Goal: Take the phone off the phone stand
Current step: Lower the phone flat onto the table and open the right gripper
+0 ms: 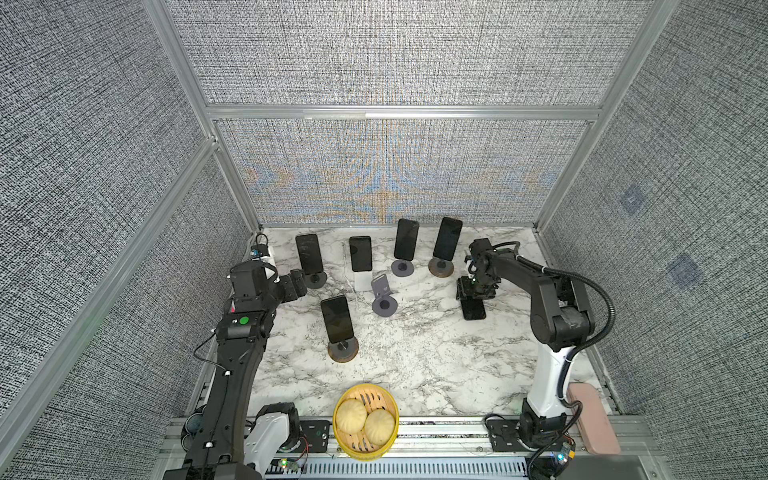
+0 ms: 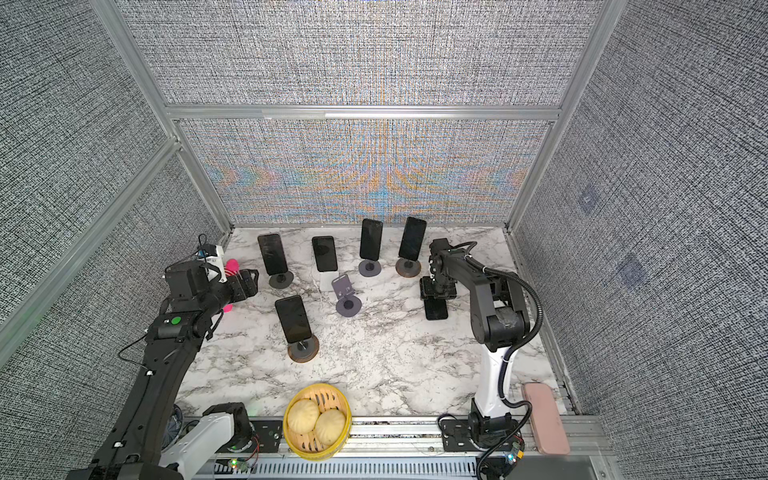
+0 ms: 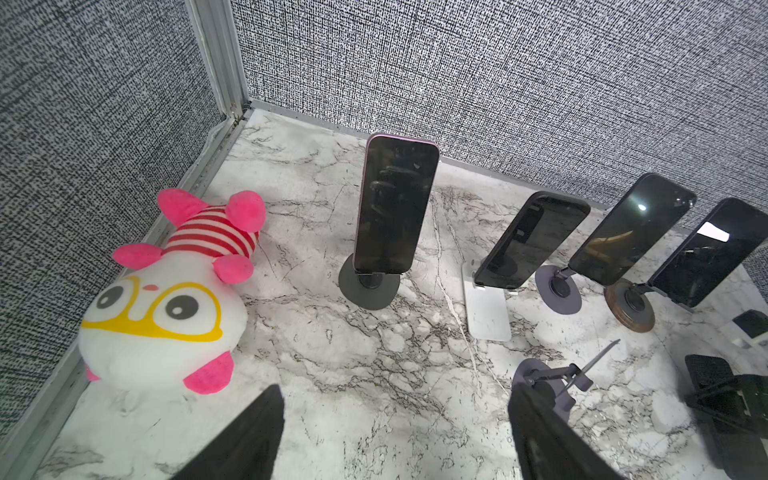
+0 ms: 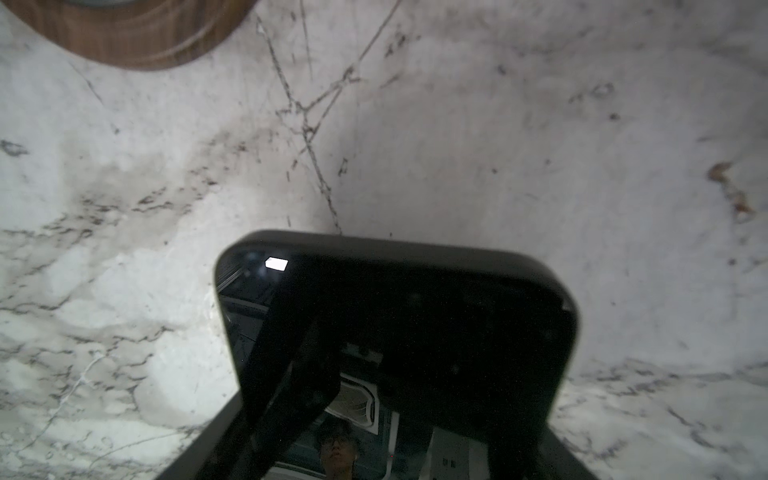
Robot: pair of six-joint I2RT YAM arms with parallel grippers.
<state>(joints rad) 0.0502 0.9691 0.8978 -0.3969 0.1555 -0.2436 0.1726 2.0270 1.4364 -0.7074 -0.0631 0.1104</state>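
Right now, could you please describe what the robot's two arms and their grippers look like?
Both arms are mostly black with a white link above the base. The left arm bears a round green marking; the right arm carries a black corrugated hose. The left gripper and right gripper have flat black jaws.
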